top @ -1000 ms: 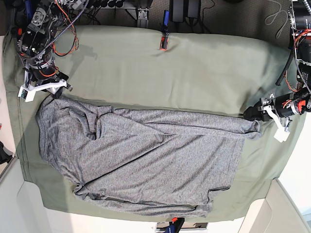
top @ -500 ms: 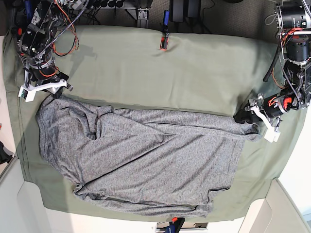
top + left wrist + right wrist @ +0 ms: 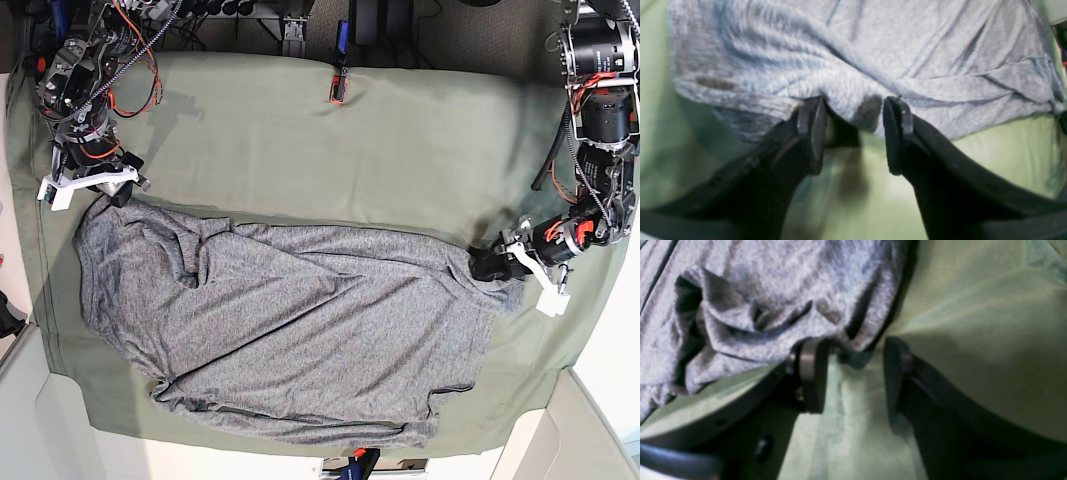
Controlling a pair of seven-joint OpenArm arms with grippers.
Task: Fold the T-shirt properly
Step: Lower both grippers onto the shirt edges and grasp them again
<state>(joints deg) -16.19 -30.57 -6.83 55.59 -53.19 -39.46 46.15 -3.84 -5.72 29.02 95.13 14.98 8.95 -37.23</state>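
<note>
The heathered grey T-shirt [image 3: 300, 320] lies rumpled across the olive-green cloth [image 3: 400, 150]. My left gripper [image 3: 487, 265] is at the shirt's right end. In the left wrist view it [image 3: 851, 106] is open, and a fold of the shirt's edge [image 3: 873, 50] hangs between the fingertips. My right gripper [image 3: 118, 192] is at the shirt's far left corner. In the right wrist view it [image 3: 853, 346] is open. The bunched shirt edge [image 3: 756, 290] touches its left finger [image 3: 810, 373], and the green cloth [image 3: 973, 306] lies under the right one.
A small red and black clamp [image 3: 337, 88] sits at the cloth's back edge. Cables and arm bases stand at the back left [image 3: 90, 50] and back right [image 3: 600, 60]. White table edge [image 3: 60, 430] shows at the front corners.
My left gripper has moved left and forward onto the shirt's right end, and that end has bunched leftward. The right gripper has barely moved.
</note>
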